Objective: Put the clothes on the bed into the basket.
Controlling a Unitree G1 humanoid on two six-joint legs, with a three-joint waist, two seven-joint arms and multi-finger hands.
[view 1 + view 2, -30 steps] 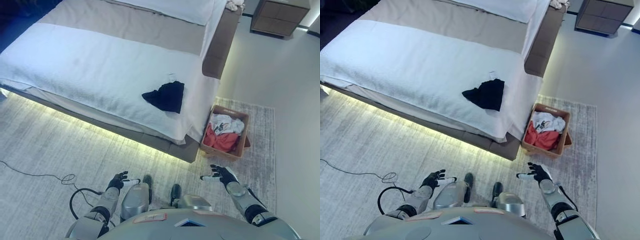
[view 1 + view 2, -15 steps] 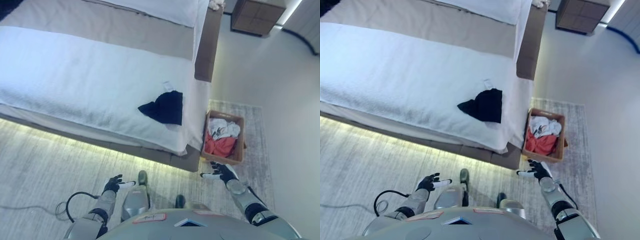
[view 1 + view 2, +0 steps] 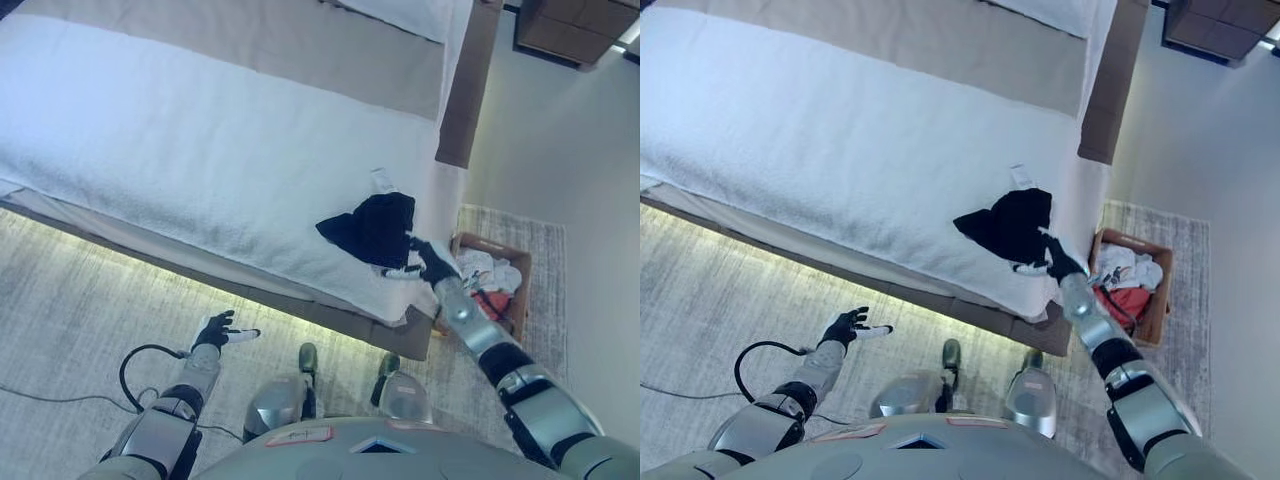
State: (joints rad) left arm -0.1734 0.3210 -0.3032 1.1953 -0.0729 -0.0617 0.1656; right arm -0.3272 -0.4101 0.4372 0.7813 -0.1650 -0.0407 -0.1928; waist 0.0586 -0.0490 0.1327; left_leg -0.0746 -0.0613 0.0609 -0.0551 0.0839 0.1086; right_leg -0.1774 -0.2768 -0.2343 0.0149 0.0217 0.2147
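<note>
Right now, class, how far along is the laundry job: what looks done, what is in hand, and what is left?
Done: white and red clothes already lie in the basket beside the bed. In hand: the right hand, fingers open, reaches the edge of the black garment without gripping it. Left: grasping it and dropping it into the basket. The left hand hangs idle.

The bed (image 3: 200,150) top lies bare and open around the black garment (image 3: 372,226), so a robot hand could pass over it freely. The right robot hand (image 3: 428,260) sits at the bed's corner; the basket (image 3: 522,290) stands close beside that corner, narrowing the gap.
</note>
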